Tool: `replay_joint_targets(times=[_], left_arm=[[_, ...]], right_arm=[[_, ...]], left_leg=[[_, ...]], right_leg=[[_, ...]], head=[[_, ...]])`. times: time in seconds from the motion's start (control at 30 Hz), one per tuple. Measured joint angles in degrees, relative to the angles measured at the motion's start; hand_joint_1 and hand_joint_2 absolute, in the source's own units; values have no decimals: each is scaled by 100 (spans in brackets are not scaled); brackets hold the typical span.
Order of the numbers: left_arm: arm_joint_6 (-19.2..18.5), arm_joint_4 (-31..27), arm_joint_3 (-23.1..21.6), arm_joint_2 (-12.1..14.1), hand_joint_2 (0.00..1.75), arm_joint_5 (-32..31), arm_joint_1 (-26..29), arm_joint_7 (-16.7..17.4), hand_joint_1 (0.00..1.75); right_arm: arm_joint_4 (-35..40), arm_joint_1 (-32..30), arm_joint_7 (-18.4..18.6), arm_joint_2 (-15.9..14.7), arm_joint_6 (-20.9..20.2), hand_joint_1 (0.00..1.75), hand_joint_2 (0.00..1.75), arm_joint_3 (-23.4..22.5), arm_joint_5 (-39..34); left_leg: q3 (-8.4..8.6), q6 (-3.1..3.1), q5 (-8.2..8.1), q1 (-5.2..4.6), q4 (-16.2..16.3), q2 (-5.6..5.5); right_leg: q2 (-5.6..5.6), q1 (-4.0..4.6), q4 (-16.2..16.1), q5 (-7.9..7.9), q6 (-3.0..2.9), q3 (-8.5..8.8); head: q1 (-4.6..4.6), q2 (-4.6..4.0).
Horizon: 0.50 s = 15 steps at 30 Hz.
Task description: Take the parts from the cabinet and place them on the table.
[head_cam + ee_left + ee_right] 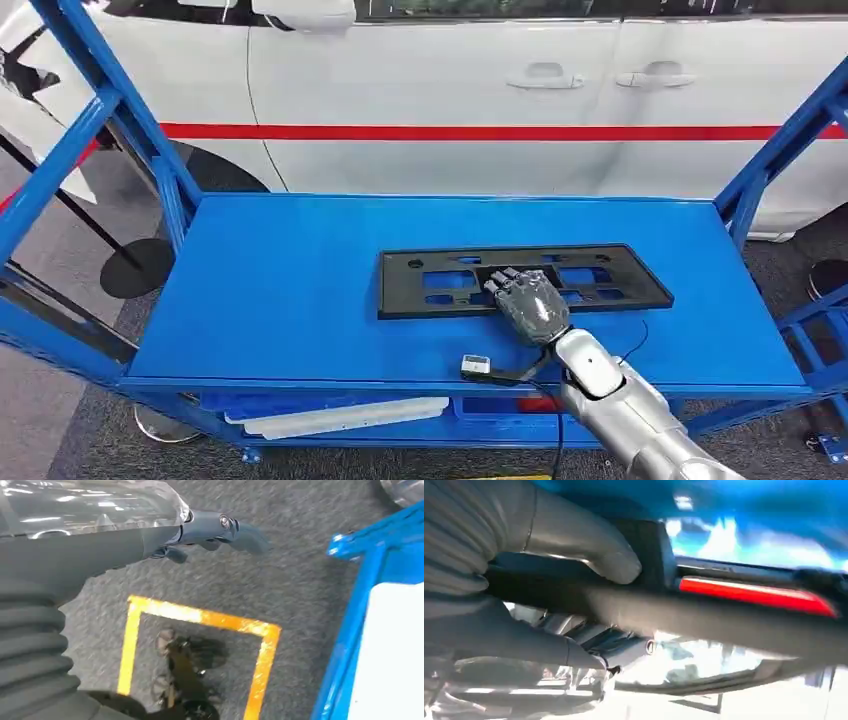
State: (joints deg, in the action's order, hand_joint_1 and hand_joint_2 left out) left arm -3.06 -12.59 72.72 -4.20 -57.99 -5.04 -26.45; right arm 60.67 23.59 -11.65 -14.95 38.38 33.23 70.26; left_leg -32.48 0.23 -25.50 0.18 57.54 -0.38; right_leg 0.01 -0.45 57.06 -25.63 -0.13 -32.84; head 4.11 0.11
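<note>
Silver-armed, the robot's right hand (527,303) grips the near edge of a black licence-plate frame (520,279) raised above the blue rack's top shelf (290,290), a white car behind. Its left hand (210,532) hangs over grey carpet, fingers loosely apart, holding nothing. Pickup appears under way; next the frame needs carrying to the table

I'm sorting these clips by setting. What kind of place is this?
Probably a car workshop or assembly area: a white car with a red stripe stands right behind a blue metal rack, the right hand grips a black plastic car part, and yellow floor tape marks a standing spot.
</note>
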Motion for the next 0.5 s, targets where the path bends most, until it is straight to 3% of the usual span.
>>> replay_joint_targets(times=[0.07,0.13,0.17,0.2,0.23,0.27,0.33,0.37,0.5], left_arm=[[-61,0,2,7,175,7,-4,44,0],[-162,0,24,7,175,85,-14,42,0],[-206,2,50,7,175,147,-13,13,0],[-236,2,88,7,175,201,-13,-11,0],[-258,0,116,11,175,252,-22,-35,0],[-282,0,136,22,175,282,-38,-59,0],[-304,0,164,46,175,308,-77,-83,0],[-315,2,184,50,175,315,-104,-83,0],[-332,0,238,50,175,326,-119,-96,0]], right_arm=[[226,-12,-650,70,-64,175,175,-66,-1046],[598,-84,-1740,121,-344,175,175,-123,-2616],[841,-136,-2257,132,-499,175,175,-164,-3348],[1191,-184,-2674,164,-790,175,175,-171,-4148],[1561,-226,-2732,177,-1074,175,175,-142,-4771],[1913,-243,-2741,186,-1264,175,175,-105,-5282],[2474,-258,-2743,193,-1466,175,175,-35,-5779],[2655,-295,-2743,195,-1493,175,175,-20,-5824],[3150,-415,-2743,199,-1515,175,175,65,-5861]], left_leg=[[-117,-37,-242,14,291,7],[-539,-64,-721,33,1232,9],[-732,-81,-871,39,1652,9],[-830,-93,-879,48,1875,10],[-777,-95,-753,48,1775,10],[-613,-90,-538,48,1436,11],[-102,-63,-64,53,402,21],[22,-37,-104,37,118,27],[-19,98,-48,-3,81,-11]], right_leg=[[-12,-30,-54,31,-80,32],[-13,-11,-50,19,-107,33],[-13,3,-44,13,-117,33],[-2,11,-34,5,-128,37],[6,15,-22,-4,-134,48],[18,14,-7,-18,-126,58],[30,12,33,-50,-89,79],[29,42,63,-73,-53,66],[14,30,76,-54,62,19]], head=[[2,0],[2,0],[2,2],[2,0],[2,2],[2,0],[2,0],[2,0],[0,0]])
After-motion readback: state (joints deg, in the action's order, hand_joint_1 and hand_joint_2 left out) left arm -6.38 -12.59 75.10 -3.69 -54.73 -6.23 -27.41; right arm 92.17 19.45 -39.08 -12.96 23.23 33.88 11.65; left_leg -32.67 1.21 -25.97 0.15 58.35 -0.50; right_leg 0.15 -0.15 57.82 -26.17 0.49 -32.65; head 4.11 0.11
